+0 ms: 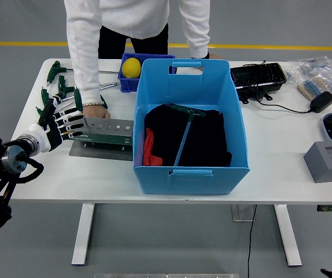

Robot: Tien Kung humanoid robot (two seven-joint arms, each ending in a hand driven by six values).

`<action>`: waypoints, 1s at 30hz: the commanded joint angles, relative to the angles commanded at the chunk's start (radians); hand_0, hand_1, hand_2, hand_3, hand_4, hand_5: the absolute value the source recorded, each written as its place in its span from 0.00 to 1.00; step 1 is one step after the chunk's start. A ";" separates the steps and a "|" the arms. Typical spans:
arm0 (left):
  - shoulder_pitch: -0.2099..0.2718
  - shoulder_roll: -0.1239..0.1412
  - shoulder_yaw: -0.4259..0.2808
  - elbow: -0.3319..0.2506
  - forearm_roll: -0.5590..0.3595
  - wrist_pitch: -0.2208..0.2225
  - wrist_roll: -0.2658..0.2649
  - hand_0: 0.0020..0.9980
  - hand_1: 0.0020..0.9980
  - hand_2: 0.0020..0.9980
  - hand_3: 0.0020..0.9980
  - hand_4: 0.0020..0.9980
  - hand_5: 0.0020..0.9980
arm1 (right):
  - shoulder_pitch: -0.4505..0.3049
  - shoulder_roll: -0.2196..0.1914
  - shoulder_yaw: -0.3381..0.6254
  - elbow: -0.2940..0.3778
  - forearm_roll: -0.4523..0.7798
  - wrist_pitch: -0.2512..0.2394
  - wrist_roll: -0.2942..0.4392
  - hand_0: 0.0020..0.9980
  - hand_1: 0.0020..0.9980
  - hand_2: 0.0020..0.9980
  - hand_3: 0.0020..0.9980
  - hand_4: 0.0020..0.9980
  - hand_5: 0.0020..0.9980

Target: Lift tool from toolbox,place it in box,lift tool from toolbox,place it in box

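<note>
At tabletop (270, 150) left: robot hand (59, 124) spread, grasping nothing, overlapping toolbox (99, 131) left end; contact unclear; tools (62, 92) just beyond.

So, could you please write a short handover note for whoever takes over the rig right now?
Left hand: fingers spread, empty, at the left end of the grey tool holder. Right hand: not in view.
A person's hand rests on the holder's top.
Done: one T-handle tool lies in the blue box, on dark cloth.
Left: more green-handled tools lie on the table behind the holder; grasp the one standing in the holder and place it in the box.
</note>
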 joint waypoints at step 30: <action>-0.071 -0.002 0.049 -0.059 -0.181 -0.060 0.006 0.24 0.34 0.48 0.63 0.77 1.00 | 0.006 -0.002 0.002 0.000 -0.002 0.001 -0.001 0.62 0.60 0.66 0.54 0.78 0.66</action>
